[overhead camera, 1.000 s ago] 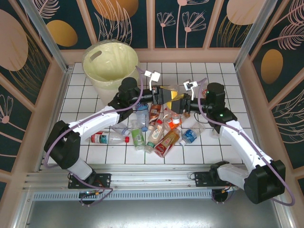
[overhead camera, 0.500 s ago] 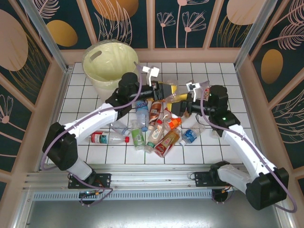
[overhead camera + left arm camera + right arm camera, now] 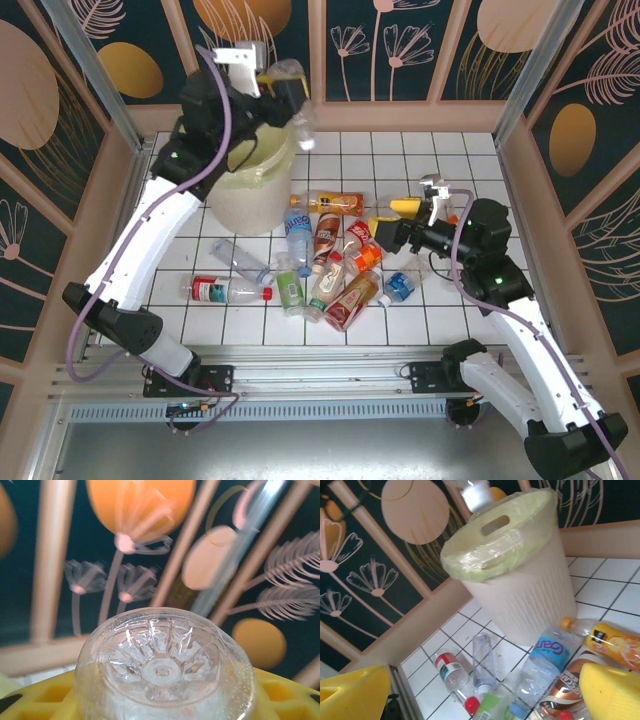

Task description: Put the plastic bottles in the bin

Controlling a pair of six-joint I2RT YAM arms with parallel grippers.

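While the left pincer [image 3: 272, 88] hangs high above the rim of the bin [image 3: 243, 195], it is clenched on a clear bottle [image 3: 298, 105], whose ribbed base [image 3: 162, 667] sits between the yellow fingers [image 3: 40, 700]. The right pincer [image 3: 392, 214] is released, jaws wide with nothing between, high over the heap of bottles [image 3: 335, 270] lying on the tiled surface [image 3: 440, 310] just beside the bin. One orange-labelled bottle [image 3: 335, 203] lies at the heap's far edge, cap toward the bin.
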